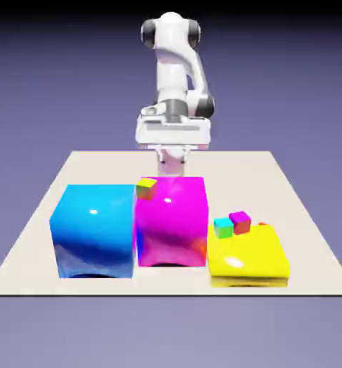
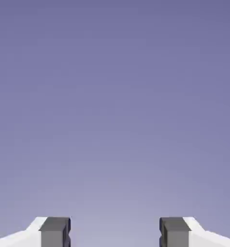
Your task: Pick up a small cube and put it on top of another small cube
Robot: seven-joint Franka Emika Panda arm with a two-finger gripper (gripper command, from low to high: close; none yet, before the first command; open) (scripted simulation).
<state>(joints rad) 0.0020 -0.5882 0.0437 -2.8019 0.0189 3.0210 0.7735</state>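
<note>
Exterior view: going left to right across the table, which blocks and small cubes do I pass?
Blue block → yellow-green-topped small cube → magenta block → green-topped small cube → magenta-topped small cube. The last two sit on the yellow block.

Looked like smooth, glossy plastic on the big cyan block (image 1: 93, 230), the magenta block (image 1: 171, 221) and the low yellow block (image 1: 247, 253), each with bright white glints; matt and plain on the pale beige table (image 1: 303, 237); flat-coloured and dull on the small cubes, the magenta-topped one (image 1: 240, 221) included; satin white shell with dark grey joints on the arm (image 1: 175, 65); matt grey on the fingertips (image 2: 55, 231)
</note>
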